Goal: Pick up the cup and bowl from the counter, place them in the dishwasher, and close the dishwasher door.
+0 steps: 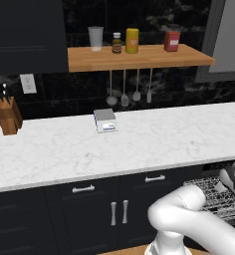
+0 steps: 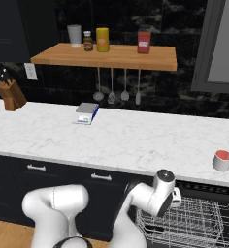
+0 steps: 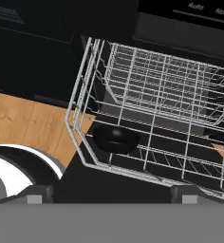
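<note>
Item, nearest the lens: hand (image 3: pixel 112 197), two dark stubby fingertips at the lower edge of the hand view, spread wide with nothing between them, poised above the rack.

Item: rack (image 3: pixel 152 109), grey wire lattice, pulled out of the dishwasher (image 2: pixel 204 218); open grid evidently meant to seat crockery.

Item: bowl (image 3: pixel 116 138), dark, round, glossy, resting in the rack's lower left corner; judged already stowed there.

Item: cup (image 2: pixel 222 161), pale cylinder with red interior, upright at the right of the right base view on the counter (image 2: pixel 121 140), white marble-look with faint grey veining. Judged the next thing to collect.

Item: dishwasher door (image 3: pixel 133 187), flat black panel, lying open beneath the rack; closing not yet done.
</note>
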Controlling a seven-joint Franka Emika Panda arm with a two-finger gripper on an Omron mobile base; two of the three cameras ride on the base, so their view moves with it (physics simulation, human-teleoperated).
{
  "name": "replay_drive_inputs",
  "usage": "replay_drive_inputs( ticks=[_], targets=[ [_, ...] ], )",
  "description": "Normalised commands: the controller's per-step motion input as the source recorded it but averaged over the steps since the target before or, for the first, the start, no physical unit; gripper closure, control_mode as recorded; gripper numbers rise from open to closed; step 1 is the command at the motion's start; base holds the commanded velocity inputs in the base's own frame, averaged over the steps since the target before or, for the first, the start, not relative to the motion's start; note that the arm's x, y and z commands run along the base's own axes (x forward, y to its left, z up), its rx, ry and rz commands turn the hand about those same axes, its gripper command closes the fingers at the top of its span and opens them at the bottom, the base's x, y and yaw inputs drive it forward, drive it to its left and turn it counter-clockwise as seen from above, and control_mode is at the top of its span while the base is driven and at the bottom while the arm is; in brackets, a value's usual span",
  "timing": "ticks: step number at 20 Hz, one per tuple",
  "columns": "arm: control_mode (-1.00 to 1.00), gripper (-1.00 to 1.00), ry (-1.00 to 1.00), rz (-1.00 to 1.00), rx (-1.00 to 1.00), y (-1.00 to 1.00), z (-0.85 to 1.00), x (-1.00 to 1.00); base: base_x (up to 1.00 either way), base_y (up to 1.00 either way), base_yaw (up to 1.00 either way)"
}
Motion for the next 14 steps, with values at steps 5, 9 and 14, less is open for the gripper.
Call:
replay_drive_inputs(
  ticks=[5, 9, 14],
  targets=[
    [-1.0, -1.0, -0.1, -0.05, -0.42, 0.0, 1.0, -0.05, 0.0, 0.0, 0.0],
    [-1.0, -1.0, -0.02, -0.11, -0.25, -0.01, 1.0, -0.01, 0.0, 0.0, 0.0],
    [-1.0, -1.0, -0.01, -0.18, -0.1, -0.11, 1.0, -0.03, 0.0, 0.0, 0.0]
  ],
)
